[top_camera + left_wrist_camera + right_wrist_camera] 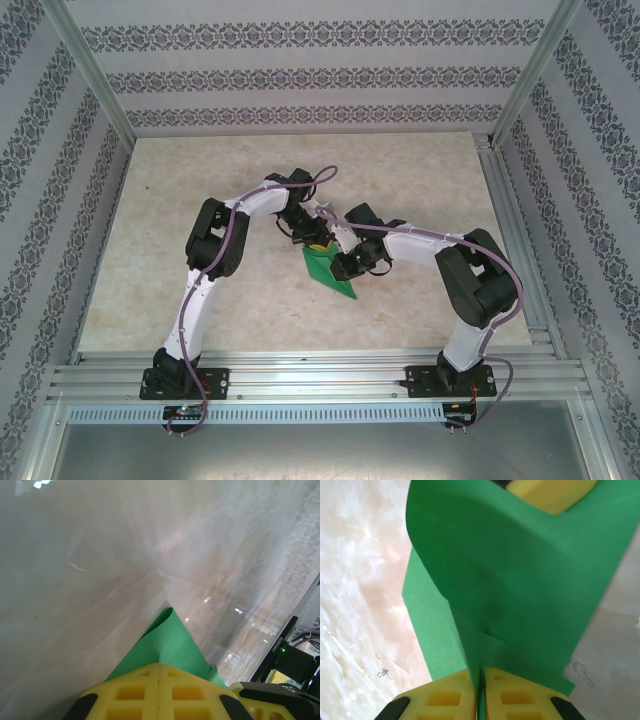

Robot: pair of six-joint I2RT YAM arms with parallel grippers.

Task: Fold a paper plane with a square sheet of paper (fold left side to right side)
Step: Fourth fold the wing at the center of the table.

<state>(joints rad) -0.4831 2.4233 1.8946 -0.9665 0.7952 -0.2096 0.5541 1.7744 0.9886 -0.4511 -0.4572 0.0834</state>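
Observation:
The square sheet of paper is bright green and lies bent and layered at the middle of the table, between the two arms. My left gripper is shut, and its yellow fingertips pinch the sheet's far part; a pointed corner of the paper sticks out beyond my left gripper. My right gripper is slightly open around a raised fold of the paper, which arches up to the left gripper's yellow finger. My right gripper meets the sheet from the right. No paper plane shape shows.
The pale marbled tabletop spreads wide on all sides of the paper. Aluminium rails run along the near edge, and patterned walls close in the back and sides. Part of the right arm's black body stands close by.

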